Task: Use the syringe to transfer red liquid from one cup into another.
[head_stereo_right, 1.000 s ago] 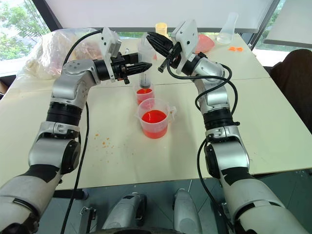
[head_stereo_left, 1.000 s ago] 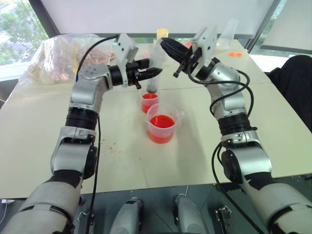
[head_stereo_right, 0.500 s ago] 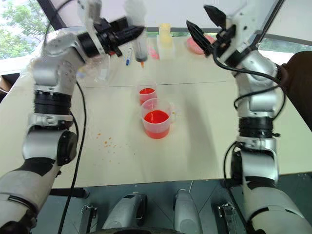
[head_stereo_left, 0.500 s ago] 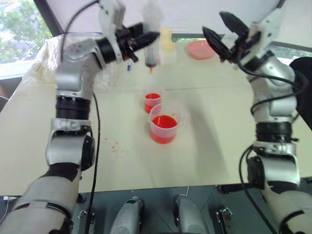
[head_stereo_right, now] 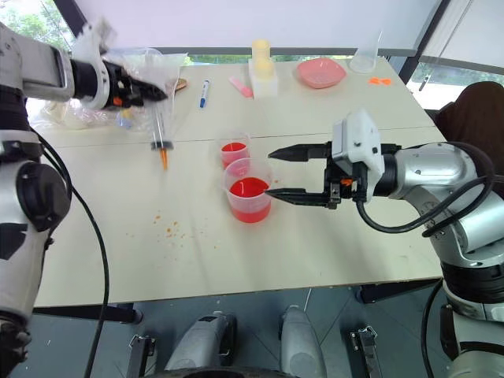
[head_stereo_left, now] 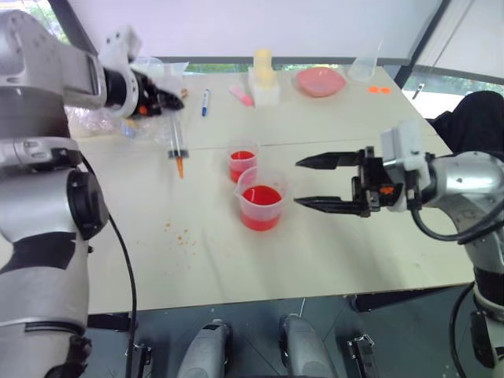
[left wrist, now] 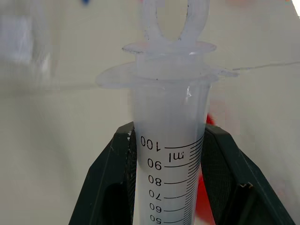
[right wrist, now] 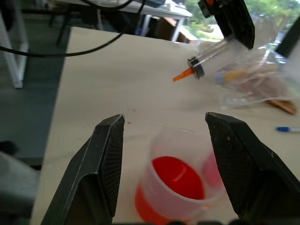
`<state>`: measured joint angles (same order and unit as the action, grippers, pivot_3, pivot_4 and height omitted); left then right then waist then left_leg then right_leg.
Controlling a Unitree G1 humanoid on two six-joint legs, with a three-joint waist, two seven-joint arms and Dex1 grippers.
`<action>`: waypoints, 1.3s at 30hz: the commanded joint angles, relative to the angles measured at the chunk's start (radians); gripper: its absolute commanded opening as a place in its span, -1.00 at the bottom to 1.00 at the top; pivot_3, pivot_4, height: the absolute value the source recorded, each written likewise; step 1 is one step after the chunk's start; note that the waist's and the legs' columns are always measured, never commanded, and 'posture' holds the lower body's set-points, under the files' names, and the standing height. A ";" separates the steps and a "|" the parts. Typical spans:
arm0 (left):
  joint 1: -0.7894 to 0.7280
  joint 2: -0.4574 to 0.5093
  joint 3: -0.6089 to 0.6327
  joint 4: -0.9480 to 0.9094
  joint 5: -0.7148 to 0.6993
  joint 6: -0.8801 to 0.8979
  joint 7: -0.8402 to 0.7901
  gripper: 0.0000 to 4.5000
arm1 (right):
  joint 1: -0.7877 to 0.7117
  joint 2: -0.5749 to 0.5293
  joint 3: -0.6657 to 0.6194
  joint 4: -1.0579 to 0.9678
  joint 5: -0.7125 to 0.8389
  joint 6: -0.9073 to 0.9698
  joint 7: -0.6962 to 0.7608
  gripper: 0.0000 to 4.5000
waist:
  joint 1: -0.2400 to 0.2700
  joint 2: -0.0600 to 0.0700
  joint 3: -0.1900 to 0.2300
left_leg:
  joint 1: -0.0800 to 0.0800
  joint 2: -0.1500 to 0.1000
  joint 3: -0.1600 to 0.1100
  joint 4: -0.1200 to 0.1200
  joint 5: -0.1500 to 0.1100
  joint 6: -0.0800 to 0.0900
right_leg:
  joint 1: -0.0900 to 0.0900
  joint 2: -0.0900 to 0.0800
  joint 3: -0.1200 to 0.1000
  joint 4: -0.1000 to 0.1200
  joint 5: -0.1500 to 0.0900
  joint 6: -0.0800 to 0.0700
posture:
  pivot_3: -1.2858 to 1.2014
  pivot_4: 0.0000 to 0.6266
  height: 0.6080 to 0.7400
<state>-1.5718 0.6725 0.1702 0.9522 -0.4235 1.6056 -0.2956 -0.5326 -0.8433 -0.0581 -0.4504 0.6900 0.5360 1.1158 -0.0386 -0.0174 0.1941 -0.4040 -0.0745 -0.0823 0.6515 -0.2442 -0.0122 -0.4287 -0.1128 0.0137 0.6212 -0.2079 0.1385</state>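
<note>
Moved: both arms swung apart from above the cups.
Right gripper: wide open, empty, beside wide spouted clear measuring cup, bench centre.
Narrow clear cup: touching behind.
Left gripper: clamped on large clear plastic syringe, far-left; light, slippery, grip barrel.

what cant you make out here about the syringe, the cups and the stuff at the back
- Syringe: whether it holds any red liquid; head views too small, left wrist view cuts the barrel off at the bottom edge.
- Small cup: its lower part, hidden behind the spouted cup in the head views.
- Clear bag: its contents, blurred, partly covered by the left claw.
- Blue pen: any markings, too small.
</note>
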 commanded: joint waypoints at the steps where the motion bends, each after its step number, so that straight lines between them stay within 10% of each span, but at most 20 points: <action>1: -0.161 0.007 0.018 0.431 -0.014 0.009 0.094 -0.36 | -0.006 0.032 0.017 -0.007 0.000 -0.020 -0.004 0.27 | 0.007 -0.002 0.001 | -0.001 0.000 0.000 0.000 0.000 0.000 | 0.000 0.000 0.000 0.000 0.000 0.000 | 0.03 -0.52 1.00; 8: -0.270 -0.019 0.011 1.135 0.022 -0.330 0.072 -0.36 | 0.016 0.086 0.041 -0.023 0.000 0.002 -0.057 0.27 | 0.028 -0.004 0.001 | -0.003 -0.003 0.003 0.000 0.000 0.000 | -0.001 -0.001 -0.002 -0.002 0.000 0.000 | 0.03 -0.52 1.00; 14: -0.216 -0.039 0.025 1.142 0.018 -0.371 0.052 -0.36 | 0.053 0.090 0.037 -0.040 0.001 0.015 -0.088 0.27 | 0.025 -0.005 0.002 | -0.003 -0.002 0.003 0.000 0.000 0.000 | -0.001 -0.002 -0.002 -0.002 0.000 0.000 | 0.03 -0.52 1.00; 22: -0.211 -0.052 0.021 1.142 0.035 -0.378 0.037 0.98 | 0.101 0.081 0.039 -0.057 -0.012 0.018 -0.107 0.28 | 0.024 -0.005 0.002 | -0.003 -0.002 0.003 0.000 0.000 0.000 | -0.001 -0.002 -0.002 -0.002 0.000 0.000 | 0.03 -0.52 1.00; 27: -0.221 -0.052 0.012 1.142 0.072 -0.421 0.018 0.98 | 0.114 0.080 0.034 -0.056 -0.012 0.019 -0.119 0.28 | 0.024 -0.005 0.002 | -0.003 -0.002 0.004 0.000 0.000 0.000 | -0.001 -0.002 -0.002 -0.001 0.000 0.000 | 0.03 -0.52 1.00; 33: -0.239 -0.040 -0.051 1.142 0.243 -1.087 -0.119 0.98 | 0.157 0.077 0.009 -0.038 -0.034 0.001 -0.148 0.28 | 0.026 -0.006 0.002 | -0.003 -0.002 0.005 0.001 0.000 0.000 | -0.002 -0.003 -0.002 -0.001 0.001 0.000 | 0.03 -0.52 1.00; 39: -0.213 0.017 0.006 1.142 0.352 -1.207 -0.418 0.98 | 0.188 0.055 -0.034 -0.046 -0.021 0.018 -0.153 0.28 | 0.029 -0.006 0.002 | -0.004 -0.002 0.006 0.000 0.000 0.000 | -0.002 -0.003 -0.002 -0.002 0.001 0.000 | 0.03 -0.52 1.00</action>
<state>-1.7778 0.6663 0.1721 2.0796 -0.1271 0.4957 -0.6158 -0.3575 -0.7683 -0.0380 -0.4697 0.6515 0.5560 0.9672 -0.0095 -0.0231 0.1958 -0.4082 -0.0767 -0.0763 0.6521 -0.2447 -0.0116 -0.4303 -0.1161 0.0114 0.6186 -0.2070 0.1385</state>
